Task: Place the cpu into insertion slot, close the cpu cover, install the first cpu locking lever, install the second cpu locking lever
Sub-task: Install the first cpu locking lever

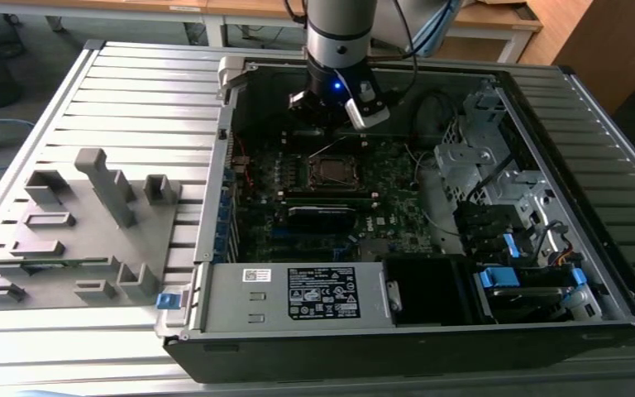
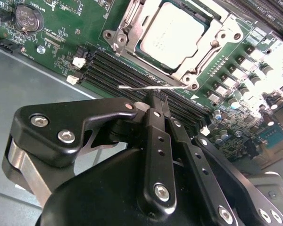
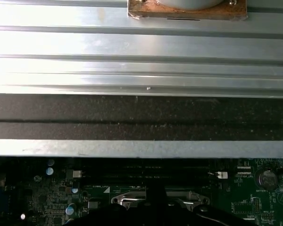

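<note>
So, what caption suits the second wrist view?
Pincer tip beside a thin locking lever, cpu seated under its closed cover.

Dark green board (image 2: 61, 52) speckled with silver solder dots; pale grey chip (image 2: 172, 35) inside a shiny silver frame (image 2: 127, 28). Matte black gripper (image 2: 158, 96) — silver screws. Table (image 1: 130, 91) ribbed light grey; bright blue clips (image 1: 498, 277) — white label (image 1: 323, 291), black print.
</note>
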### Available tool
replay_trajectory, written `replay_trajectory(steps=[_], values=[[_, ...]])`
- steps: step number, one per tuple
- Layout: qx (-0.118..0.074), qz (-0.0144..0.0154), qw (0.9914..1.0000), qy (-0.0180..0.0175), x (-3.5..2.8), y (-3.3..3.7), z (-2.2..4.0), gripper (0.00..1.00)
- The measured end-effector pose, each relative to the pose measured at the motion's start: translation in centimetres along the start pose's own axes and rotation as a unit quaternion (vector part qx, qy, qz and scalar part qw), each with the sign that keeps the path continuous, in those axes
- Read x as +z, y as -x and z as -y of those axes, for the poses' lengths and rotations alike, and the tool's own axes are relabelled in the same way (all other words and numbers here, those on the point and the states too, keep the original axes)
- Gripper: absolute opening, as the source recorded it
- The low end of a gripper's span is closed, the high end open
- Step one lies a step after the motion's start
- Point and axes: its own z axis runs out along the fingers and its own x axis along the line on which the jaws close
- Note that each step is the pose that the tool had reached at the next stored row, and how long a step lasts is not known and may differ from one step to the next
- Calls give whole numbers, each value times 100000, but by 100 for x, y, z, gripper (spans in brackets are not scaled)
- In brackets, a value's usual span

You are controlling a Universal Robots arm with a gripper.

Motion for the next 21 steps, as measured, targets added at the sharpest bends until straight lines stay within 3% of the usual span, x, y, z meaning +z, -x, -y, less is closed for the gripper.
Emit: replay_trajectory(steps=[21], values=[[-6, -5, 100000, -193, 51, 25, -17, 10]])
